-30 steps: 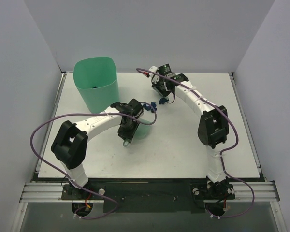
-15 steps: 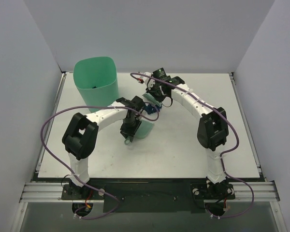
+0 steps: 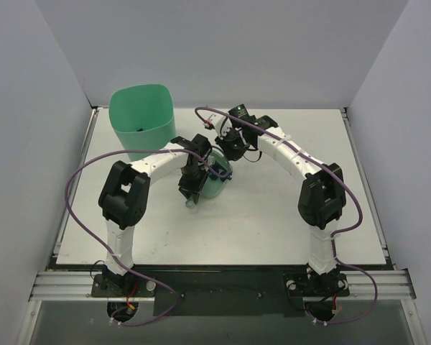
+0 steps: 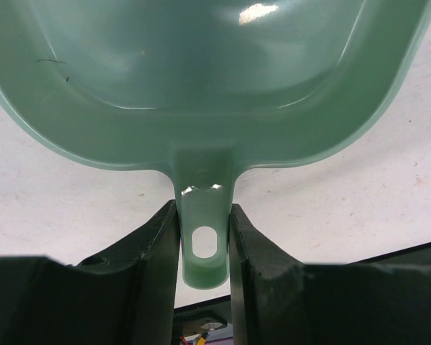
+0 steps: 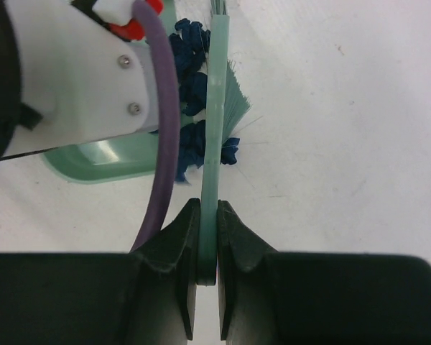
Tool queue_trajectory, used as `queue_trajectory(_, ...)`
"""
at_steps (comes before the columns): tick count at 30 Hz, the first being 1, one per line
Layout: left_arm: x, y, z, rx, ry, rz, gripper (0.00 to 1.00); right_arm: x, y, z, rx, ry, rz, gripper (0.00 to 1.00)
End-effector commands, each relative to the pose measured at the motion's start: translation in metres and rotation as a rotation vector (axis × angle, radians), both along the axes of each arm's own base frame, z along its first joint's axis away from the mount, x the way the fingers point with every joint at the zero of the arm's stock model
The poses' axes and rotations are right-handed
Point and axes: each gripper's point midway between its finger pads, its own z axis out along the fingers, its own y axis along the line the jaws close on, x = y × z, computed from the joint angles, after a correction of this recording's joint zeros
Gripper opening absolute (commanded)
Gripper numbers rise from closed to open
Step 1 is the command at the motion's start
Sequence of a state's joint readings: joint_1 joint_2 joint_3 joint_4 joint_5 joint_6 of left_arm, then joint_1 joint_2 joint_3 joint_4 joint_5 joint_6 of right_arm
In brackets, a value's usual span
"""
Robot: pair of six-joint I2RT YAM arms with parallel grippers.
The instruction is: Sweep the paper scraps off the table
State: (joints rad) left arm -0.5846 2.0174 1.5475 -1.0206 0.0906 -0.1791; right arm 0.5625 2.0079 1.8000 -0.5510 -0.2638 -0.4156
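Note:
My left gripper (image 4: 204,237) is shut on the handle of the mint-green dustpan (image 4: 201,93), which rests on the white table (image 3: 273,208) near its middle (image 3: 212,185). My right gripper (image 5: 207,237) is shut on the handle of the mint-green brush (image 5: 217,108), whose bristles press against a cluster of dark navy paper scraps (image 5: 190,90) at the dustpan's lip (image 5: 100,159). In the top view the scraps (image 3: 219,169) lie between both grippers, partly hidden by the arms. The left gripper (image 3: 189,188) and right gripper (image 3: 233,144) stand close together.
A tall mint-green bin (image 3: 144,121) stands at the back left of the table, with a dark bit inside. A purple cable (image 5: 161,122) of the left arm crosses the right wrist view. The table's metal edges (image 3: 366,180) border the surface.
The right gripper has drawn the brush toward the dustpan, pushing the navy scraps onto its lip. The left arm has shifted the dustpan slightly toward the brush.

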Motion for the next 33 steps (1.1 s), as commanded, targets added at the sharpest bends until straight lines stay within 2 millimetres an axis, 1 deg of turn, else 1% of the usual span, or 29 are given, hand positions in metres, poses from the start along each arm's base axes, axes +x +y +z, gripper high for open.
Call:
queue_trajectory(1,0.012,-0.007,0.009,-0.032,-0.019,-0.013,0.00,-0.050,0.008,0.009,0.082,0.164,0.057,0.00)
queue_trajectory(7,0.009,-0.001,0.009,0.003,-0.048,-0.032,0.00,-0.062,0.006,0.013,0.101,0.198,0.066,0.00)
queue_trajectory(11,0.002,-0.004,0.012,0.002,-0.075,-0.044,0.00,-0.066,0.010,0.021,0.147,0.219,0.055,0.00)
queue_trajectory(14,-0.001,-0.004,0.008,0.007,-0.083,-0.037,0.00,-0.067,0.014,0.028,0.185,0.233,0.049,0.00)
queue_trajectory(15,0.001,-0.005,0.010,-0.002,-0.095,-0.033,0.00,-0.066,0.014,0.031,0.192,0.233,0.039,0.00)
queue_trajectory(22,-0.006,-0.005,0.011,0.000,-0.125,-0.045,0.00,-0.062,0.018,0.040,0.216,0.230,0.001,0.00)
queue_trajectory(27,-0.010,-0.009,0.010,0.001,-0.138,-0.059,0.00,-0.062,0.021,0.047,0.241,0.235,-0.027,0.00)
queue_trajectory(29,-0.012,-0.013,0.009,-0.003,-0.140,-0.059,0.00,-0.058,0.021,0.050,0.250,0.221,-0.057,0.00)
queue_trajectory(30,-0.009,-0.012,0.008,0.015,-0.157,-0.053,0.00,-0.058,0.022,0.053,0.255,0.216,-0.062,0.00)
queue_trajectory(33,-0.010,-0.016,0.009,0.015,-0.184,-0.042,0.00,-0.055,0.024,0.057,0.280,0.211,-0.094,0.00)
